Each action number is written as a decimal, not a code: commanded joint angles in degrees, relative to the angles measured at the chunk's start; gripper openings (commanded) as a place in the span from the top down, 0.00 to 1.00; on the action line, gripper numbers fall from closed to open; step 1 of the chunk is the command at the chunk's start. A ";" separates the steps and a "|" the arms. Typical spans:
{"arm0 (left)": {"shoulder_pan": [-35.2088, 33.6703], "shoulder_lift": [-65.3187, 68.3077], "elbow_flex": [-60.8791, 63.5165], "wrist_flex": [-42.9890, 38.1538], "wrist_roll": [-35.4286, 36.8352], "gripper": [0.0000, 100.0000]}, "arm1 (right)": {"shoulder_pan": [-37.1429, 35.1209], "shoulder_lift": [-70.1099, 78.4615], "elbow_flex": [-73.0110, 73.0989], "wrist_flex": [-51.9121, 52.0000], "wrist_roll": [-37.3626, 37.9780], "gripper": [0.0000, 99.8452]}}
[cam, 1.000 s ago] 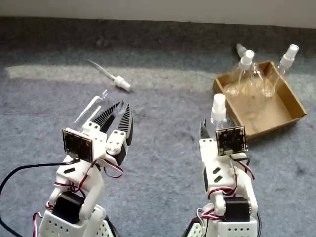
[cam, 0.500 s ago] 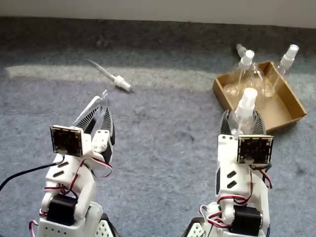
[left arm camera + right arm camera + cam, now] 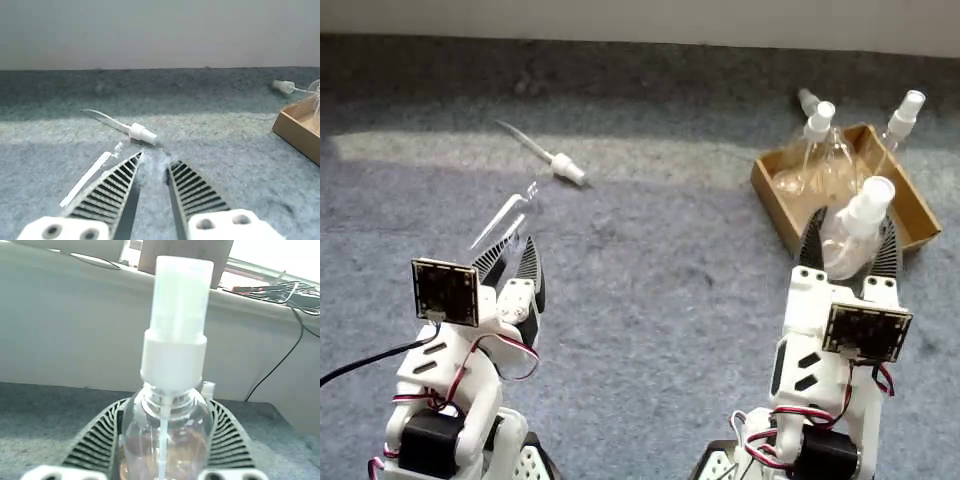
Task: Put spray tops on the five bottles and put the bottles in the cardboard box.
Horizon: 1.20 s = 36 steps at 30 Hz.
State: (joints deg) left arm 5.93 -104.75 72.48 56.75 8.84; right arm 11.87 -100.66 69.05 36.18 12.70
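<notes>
The right gripper [image 3: 850,238] is clamped round a capped bottle [image 3: 862,212], whose long axis runs across the fingers. It sits over the near wall of the cardboard box [image 3: 775,205], and the box's bare floor lies just beyond, toward the table's far right corner. The left gripper [image 3: 516,258] hangs part-open and empty.

Office-like room; grey carpet [image 3: 670,300]; loose cables [image 3: 280,288] behind.
</notes>
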 commanded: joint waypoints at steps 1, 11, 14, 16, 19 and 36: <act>-0.48 0.22 2.07 1.93 -0.35 0.99 | 4.88 8.92 -3.47 -5.58 0.53 0.92; -0.40 0.22 9.80 1.67 -0.62 0.99 | 13.93 28.09 -0.48 -29.76 -7.82 0.92; -0.31 0.22 11.65 1.67 -0.62 0.99 | 14.11 33.71 1.10 -37.58 -8.00 0.92; -0.13 0.22 12.35 1.67 -0.62 0.99 | 14.20 37.93 1.63 -42.33 -8.18 0.92; -0.04 0.22 12.53 1.67 -0.62 0.99 | 14.20 45.14 1.45 -48.40 -8.26 0.92; -0.04 0.22 19.91 -7.21 -0.70 0.99 | 14.90 83.91 -12.00 -69.76 -8.26 0.92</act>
State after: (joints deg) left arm 6.02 -104.31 90.24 55.78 8.84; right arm 26.02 -19.78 64.75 -31.43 4.79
